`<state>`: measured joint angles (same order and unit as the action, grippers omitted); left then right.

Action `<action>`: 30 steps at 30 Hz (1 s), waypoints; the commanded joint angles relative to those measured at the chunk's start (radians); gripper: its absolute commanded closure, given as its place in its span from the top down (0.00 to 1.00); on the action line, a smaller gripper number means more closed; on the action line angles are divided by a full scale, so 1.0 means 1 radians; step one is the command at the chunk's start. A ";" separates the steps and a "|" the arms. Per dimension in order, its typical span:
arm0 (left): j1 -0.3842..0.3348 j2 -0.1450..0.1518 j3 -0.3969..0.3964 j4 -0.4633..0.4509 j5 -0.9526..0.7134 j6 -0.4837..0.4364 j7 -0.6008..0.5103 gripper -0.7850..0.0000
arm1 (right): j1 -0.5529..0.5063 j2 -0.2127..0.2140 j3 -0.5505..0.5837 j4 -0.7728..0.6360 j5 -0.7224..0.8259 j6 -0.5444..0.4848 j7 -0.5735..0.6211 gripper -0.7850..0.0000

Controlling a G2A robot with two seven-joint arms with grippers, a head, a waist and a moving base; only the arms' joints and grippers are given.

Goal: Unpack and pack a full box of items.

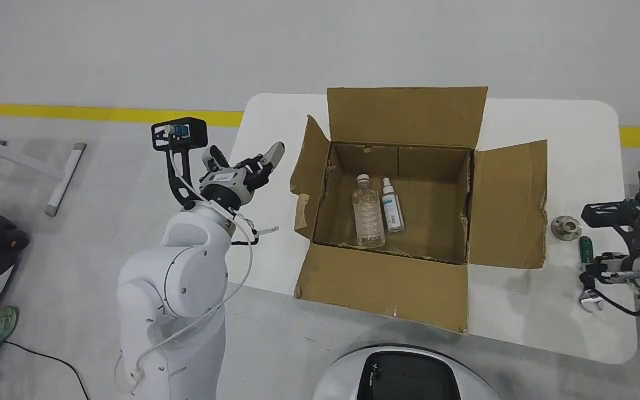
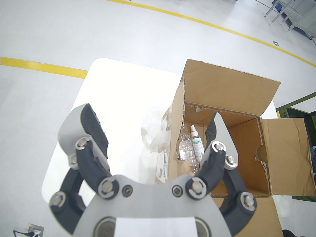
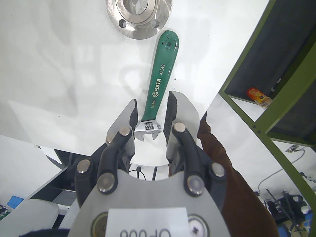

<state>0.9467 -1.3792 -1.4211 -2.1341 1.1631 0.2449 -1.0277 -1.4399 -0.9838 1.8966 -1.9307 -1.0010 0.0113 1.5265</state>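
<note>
White desk (image 1: 280, 120) under everything. On its middle, cardboard box (image 1: 405, 115), all four flaps open. Inside, flat on the box floor, side by side: clear water bottle (image 1: 367, 212), then smaller spray bottle (image 1: 391, 205) just to its right. Out on the desk right of the box: metal flange (image 1: 565, 227) and, just nearer, a green-handled wrench (image 3: 161, 75). Right hand (image 3: 153, 99) low over the wrench, open, pads either side of its neck, not yet pinching. Left hand (image 2: 151, 113) spread wide, empty, above the desk left of the box. Looks partway: two items out, two still in. Unpacking or repacking, cannot tell. Likely next: closing on the wrench.
</note>
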 commanded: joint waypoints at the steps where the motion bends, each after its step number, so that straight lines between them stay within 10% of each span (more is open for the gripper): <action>1: 0.000 0.000 0.000 0.000 0.000 0.000 0.000 1.00 | -0.008 0.001 0.004 -0.002 0.000 0.001 -0.008 0.36; 30: 0.000 0.000 0.000 0.000 0.000 0.000 0.000 1.00 | -0.038 0.008 -0.038 0.049 -0.017 0.025 -0.120 0.33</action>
<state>0.9467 -1.3792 -1.4211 -2.1341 1.1631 0.2449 -1.0277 -1.4779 -0.9762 1.8595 -1.8839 -1.0196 0.0357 1.4078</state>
